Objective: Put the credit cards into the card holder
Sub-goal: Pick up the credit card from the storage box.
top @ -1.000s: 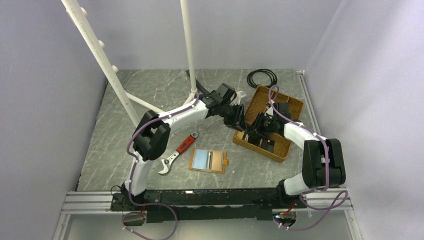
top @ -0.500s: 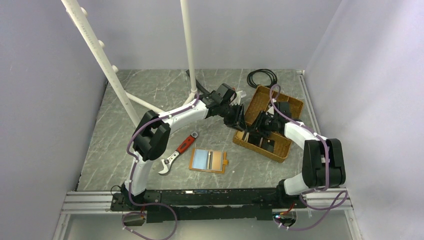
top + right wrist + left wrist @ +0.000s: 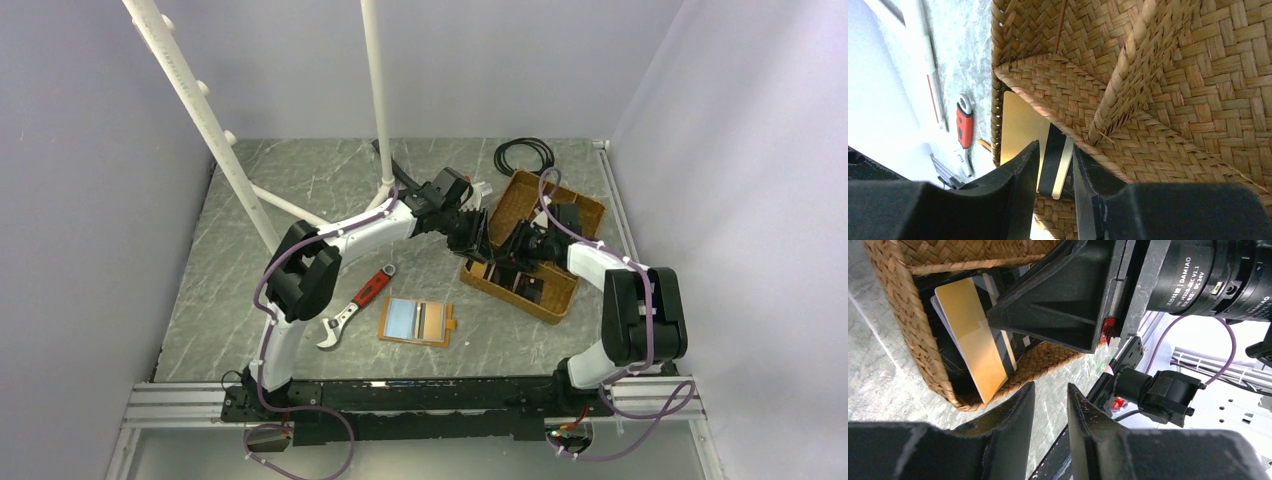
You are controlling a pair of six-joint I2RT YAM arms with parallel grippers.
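Since tray wall hides most of credit cards, right pincer grip unreadable; left pincer narrowly parted, empty

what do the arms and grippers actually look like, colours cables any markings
Both arms have white shells with black joint housings: left arm, right arm. A purple cable loops along each. The left gripper and right gripper have chunky matte black fingers. A black cylindrical motor on the right arm reads DAMIAO in white.
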